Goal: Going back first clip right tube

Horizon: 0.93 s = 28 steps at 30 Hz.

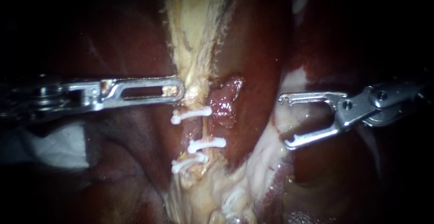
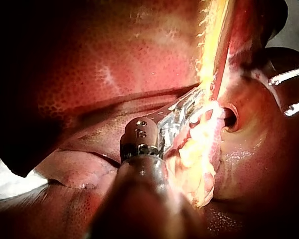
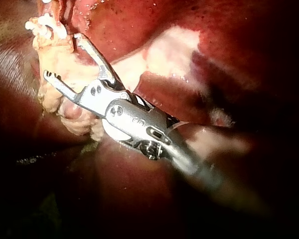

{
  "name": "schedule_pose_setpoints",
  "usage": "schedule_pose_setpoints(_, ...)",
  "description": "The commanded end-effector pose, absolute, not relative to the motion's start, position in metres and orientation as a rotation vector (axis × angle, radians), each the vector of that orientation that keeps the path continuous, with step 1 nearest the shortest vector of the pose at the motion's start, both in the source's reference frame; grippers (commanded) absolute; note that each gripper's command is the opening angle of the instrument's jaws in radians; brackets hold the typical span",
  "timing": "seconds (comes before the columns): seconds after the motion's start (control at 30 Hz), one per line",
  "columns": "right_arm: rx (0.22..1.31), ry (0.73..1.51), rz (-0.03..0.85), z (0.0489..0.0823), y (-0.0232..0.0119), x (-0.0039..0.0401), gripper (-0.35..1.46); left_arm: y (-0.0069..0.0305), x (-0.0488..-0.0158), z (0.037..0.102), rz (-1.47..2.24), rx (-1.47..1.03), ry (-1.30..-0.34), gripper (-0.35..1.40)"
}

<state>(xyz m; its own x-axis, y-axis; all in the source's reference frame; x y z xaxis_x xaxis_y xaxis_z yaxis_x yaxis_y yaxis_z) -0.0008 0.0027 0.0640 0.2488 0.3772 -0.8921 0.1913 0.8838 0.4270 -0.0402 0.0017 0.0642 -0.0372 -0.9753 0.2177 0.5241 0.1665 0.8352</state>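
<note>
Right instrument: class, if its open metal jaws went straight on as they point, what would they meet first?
Probably the pale glistening tissue just ahead of the right instrument; the yellowish tube with white plastic clips lies beyond. Depth is unclear.

Two instruments are in the endoscope view: the left instrument at nine o'clock and the right instrument at three o'clock. Three white clips sit stacked just off centre toward six o'clock. One pale tissue strip runs from twelve to six. One white cloth lies at eight o'clock.
</note>
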Motion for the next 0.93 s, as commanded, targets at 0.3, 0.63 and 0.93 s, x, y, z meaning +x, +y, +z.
schedule_pose_setpoints(0.3, 0.511, 1.334, 0.124, 0.0638, 0.0025, -0.0004, 0.60, 0.0014, -0.0416, 0.0658, -1.329, 0.617, -0.943, -0.35)
schedule_pose_setpoints(0.63, 0.522, 1.333, 0.131, 0.0636, 0.0024, -0.0003, 0.60, 0.0015, -0.0419, 0.0658, -1.329, 0.618, -0.943, -0.35)
schedule_pose_setpoints(0.93, 0.522, 1.333, 0.131, 0.0635, 0.0024, -0.0003, 0.60, 0.0015, -0.0419, 0.0657, -1.329, 0.619, -0.943, -0.35)
